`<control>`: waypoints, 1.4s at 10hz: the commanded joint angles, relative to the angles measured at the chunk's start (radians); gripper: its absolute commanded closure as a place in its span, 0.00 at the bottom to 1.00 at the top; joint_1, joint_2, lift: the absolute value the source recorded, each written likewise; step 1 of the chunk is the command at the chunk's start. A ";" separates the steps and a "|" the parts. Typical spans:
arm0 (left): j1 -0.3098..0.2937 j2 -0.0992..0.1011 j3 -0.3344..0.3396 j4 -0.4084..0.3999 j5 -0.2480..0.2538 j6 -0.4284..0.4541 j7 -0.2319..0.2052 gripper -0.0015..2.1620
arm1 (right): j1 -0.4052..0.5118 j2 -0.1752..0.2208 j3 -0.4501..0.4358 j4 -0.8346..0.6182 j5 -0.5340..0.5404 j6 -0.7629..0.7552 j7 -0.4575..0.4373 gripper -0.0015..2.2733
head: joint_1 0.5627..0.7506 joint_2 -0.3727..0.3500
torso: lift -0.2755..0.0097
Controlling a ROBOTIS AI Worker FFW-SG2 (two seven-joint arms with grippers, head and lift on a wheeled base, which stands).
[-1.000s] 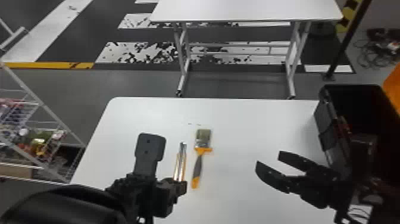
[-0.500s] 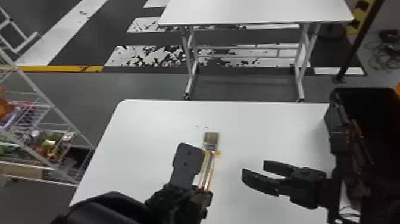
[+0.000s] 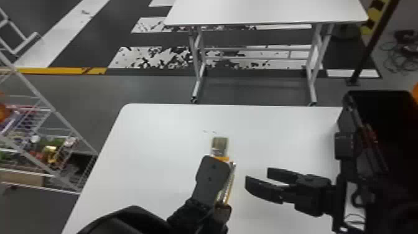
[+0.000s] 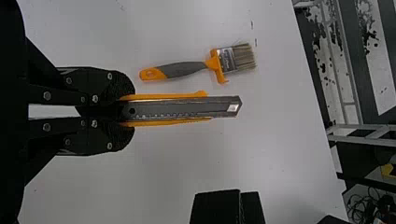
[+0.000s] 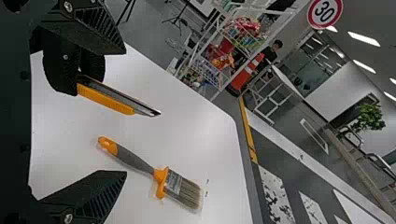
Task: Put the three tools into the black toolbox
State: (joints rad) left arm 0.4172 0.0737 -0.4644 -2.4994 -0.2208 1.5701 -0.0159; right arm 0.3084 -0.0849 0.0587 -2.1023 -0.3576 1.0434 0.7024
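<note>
Black left hand [image 4: 130, 111] is pinching a long, orange-and-metal cutter [image 4: 182, 108] by one end, presumably leaving the other free for the wide-spread, black right hand [image 3: 258, 176].

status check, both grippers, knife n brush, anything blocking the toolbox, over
Left gripper shut on utility knife. Right gripper open, empty. Brush flat on table. Right gripper sits between knife and toolbox, likely in the way.

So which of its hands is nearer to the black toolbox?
Right. The right gripper is left of the toolbox; the left gripper, holding the knife, is farther left over the table.
</note>
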 commanded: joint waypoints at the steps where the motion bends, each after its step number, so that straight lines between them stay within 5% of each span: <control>1: -0.003 0.000 -0.020 0.002 -0.006 0.001 0.001 0.96 | 0.001 0.010 0.018 0.018 0.002 -0.013 0.000 0.04 | 0.70 0.73 | 0.79; 6: -0.005 -0.003 -0.154 -0.004 -0.086 0.001 0.028 0.96 | 0.014 0.019 0.029 0.039 0.003 -0.056 0.000 0.04 | 0.70 0.71 | 0.79; 9: -0.005 -0.003 -0.157 -0.002 -0.086 0.001 0.027 0.96 | 0.017 0.019 0.029 0.041 0.002 -0.072 0.003 0.08 | 0.70 0.67 | 0.79; 10: -0.005 -0.003 -0.155 0.001 -0.086 0.001 0.027 0.96 | 0.017 0.019 0.027 0.045 0.005 -0.096 0.011 0.34 | 0.70 0.67 | 0.79; 12: -0.009 -0.003 -0.155 -0.001 -0.086 0.001 0.027 0.96 | 0.015 0.019 0.026 0.048 0.006 -0.099 0.019 0.53 | 0.70 0.67 | 0.79; 14: -0.015 -0.005 -0.155 0.005 -0.088 0.001 0.025 0.97 | 0.015 0.019 0.027 0.050 0.011 -0.108 0.019 0.94 | 0.70 0.67 | 0.79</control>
State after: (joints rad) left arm 0.4035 0.0691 -0.6197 -2.4961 -0.3083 1.5701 0.0094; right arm 0.3236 -0.0661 0.0848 -2.0526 -0.3488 0.9407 0.7209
